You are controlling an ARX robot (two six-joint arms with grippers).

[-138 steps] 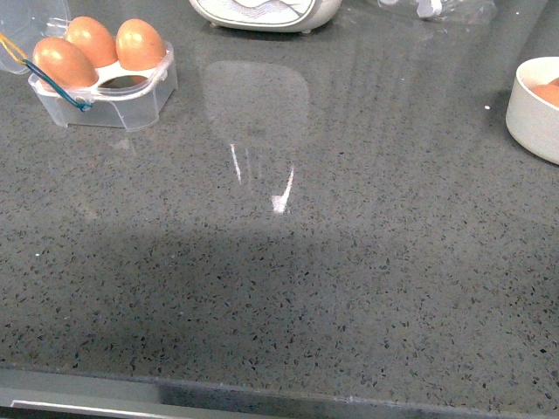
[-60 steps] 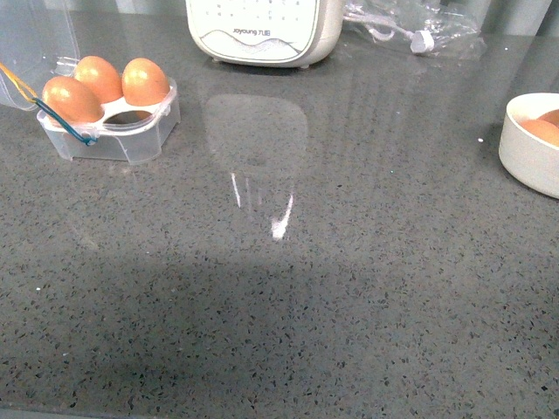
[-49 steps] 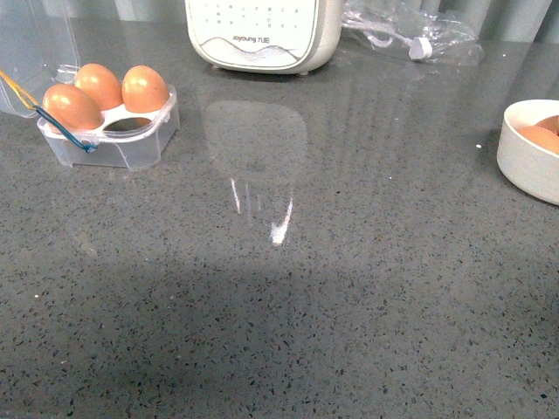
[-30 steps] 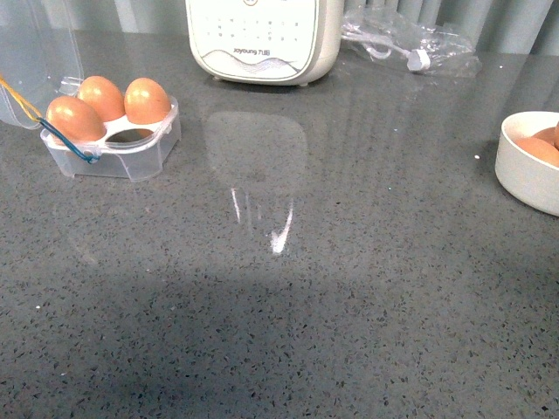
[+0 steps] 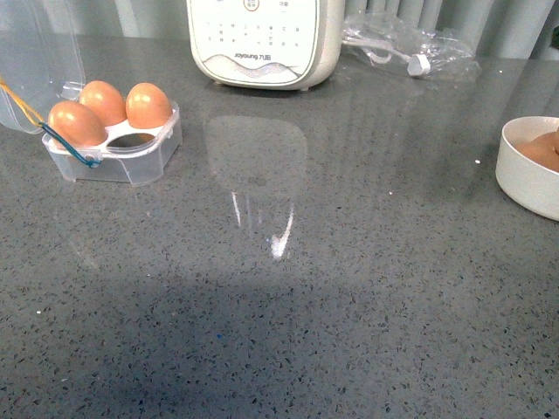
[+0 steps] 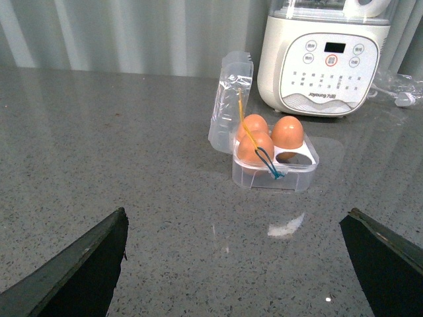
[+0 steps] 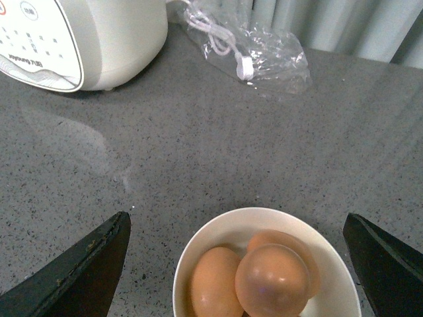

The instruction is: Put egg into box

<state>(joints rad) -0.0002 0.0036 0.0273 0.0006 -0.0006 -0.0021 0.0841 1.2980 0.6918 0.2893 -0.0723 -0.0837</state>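
Note:
The box [image 5: 131, 161] stands at the counter's far left, its clear lid [image 5: 35, 61] hinged open. It holds three brown eggs [image 5: 77, 123], and one front cell [image 5: 131, 138] is empty. The left wrist view shows the box [image 6: 291, 177] well ahead of my left gripper [image 6: 234, 224], which is open over bare counter. At the right edge a white bowl [image 5: 528, 188] holds more brown eggs. My open right gripper [image 7: 234, 216] hovers over that bowl [image 7: 192, 257], with an egg [image 7: 274, 281] lying on top of two others between the spread fingers. Only the dark tip of my right gripper shows in the front view, at the upper right edge.
A white Joyoung appliance [image 5: 262, 44] stands at the back of the grey speckled counter [image 5: 349, 288], behind and to the right of the box. A clear plastic bag with a cable [image 5: 410, 44] lies to the appliance's right. A grey curtain hangs behind.
The front view has tilted upward: box, bowl and appliance sit lower in the picture and more of the appliance shows. Nothing on the counter has moved.

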